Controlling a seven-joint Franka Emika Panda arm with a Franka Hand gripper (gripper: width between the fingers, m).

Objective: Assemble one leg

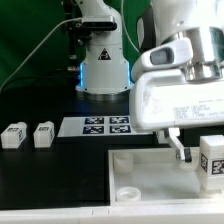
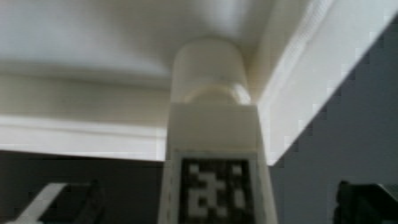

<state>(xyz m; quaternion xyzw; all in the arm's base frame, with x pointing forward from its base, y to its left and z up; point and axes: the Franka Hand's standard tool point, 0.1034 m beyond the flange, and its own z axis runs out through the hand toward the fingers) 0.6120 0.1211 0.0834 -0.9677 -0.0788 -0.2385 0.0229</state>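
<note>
White leg [image 2: 215, 150] stands upright in the tray's [image 1: 140, 180] corner socket; I see my tool [image 1: 188, 152] spread apart, gripping nothing.

Pincer [image 1: 192, 152] open wide, arm lowered, pointing down.

Marker board [image 1: 107, 126] lies flat on black table [image 1: 40, 175], well apart from gripper; large white tray-like piece [image 1: 150, 175] sits just below gripper.
</note>
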